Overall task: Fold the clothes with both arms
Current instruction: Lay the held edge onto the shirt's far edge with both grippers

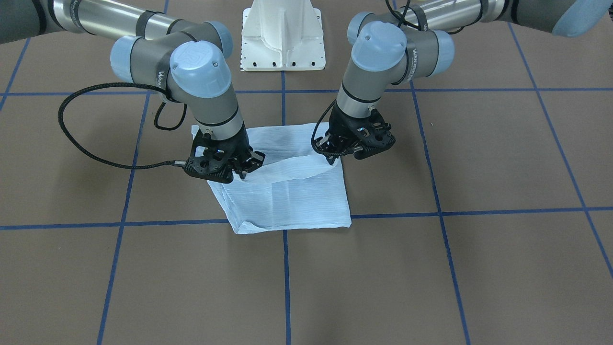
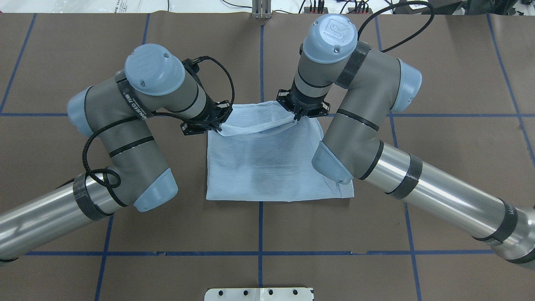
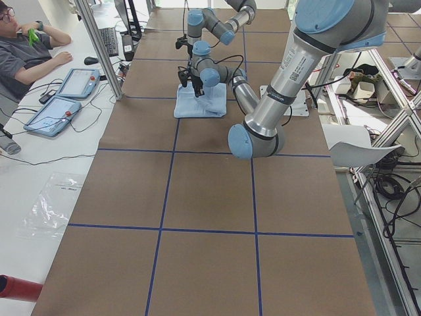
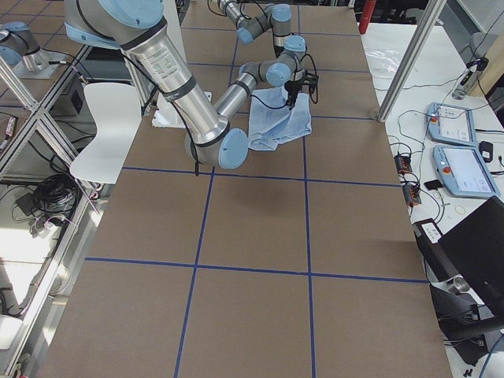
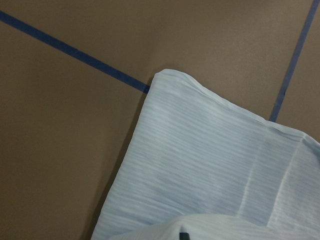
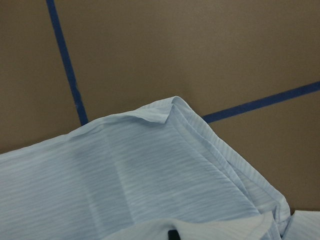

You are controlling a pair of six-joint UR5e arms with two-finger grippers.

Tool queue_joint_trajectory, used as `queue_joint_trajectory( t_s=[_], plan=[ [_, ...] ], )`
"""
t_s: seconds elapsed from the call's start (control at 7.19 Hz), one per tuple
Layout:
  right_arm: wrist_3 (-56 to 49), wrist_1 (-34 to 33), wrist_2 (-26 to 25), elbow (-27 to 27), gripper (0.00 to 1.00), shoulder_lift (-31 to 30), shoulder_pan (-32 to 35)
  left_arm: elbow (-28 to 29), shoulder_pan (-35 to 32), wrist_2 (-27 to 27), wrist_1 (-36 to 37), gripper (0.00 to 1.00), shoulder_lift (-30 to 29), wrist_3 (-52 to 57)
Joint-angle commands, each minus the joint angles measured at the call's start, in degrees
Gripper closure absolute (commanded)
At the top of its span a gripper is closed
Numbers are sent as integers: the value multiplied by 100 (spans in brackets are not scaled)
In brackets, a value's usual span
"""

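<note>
Pinching a raised edge of the thin light-blue striped shirt (image 1: 287, 201), just in front of the white pedestal base (image 1: 282, 38), with black left claw gripper (image 1: 332, 159) and black right claw gripper (image 1: 242, 172). Could slip free, drag lower layers, or land skewed if moved unevenly.

Both arms reach in from opposite sides, elbows bent sharply. The left arm (image 2: 121, 138) tips its wrist downward, and the left gripper (image 2: 211, 125) has its fingers pinched tight on a raised edge of the shirt (image 2: 267, 159). The right arm (image 2: 359, 133) mirrors it, wrist close to vertical, right gripper (image 2: 299, 116) clamped on that same edge. Both grippers hang low, roughly level, well apart.
</note>
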Motion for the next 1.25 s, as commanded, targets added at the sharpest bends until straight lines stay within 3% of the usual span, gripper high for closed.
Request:
queue_joint_trajectory(
  t_s=[0.0, 0.14, 0.7, 0.83, 0.97, 1.11],
  plan=[
    [-19, 731, 7, -807, 100, 214, 38, 480, -148, 0, -430, 100, -92, 21],
    [-19, 988, 15, -1126, 100, 329, 38, 499, -175, 0, -440, 100, -109, 30],
    [25, 1034, 24, -1146, 100, 365, 38, 587, -210, 9, -440, 100, -153, -22],
    [-10, 1026, -11, -1146, 1, 357, 29, 596, -254, 9, -440, 62, -153, -40],
    [-19, 1034, 24, -1146, 0, 357, 81, 622, -341, 9, -449, 26, -162, -49],
    [-36, 1034, 24, -1146, 0, 357, 90, 622, -377, 17, -423, 1, -162, -23]
  ],
)
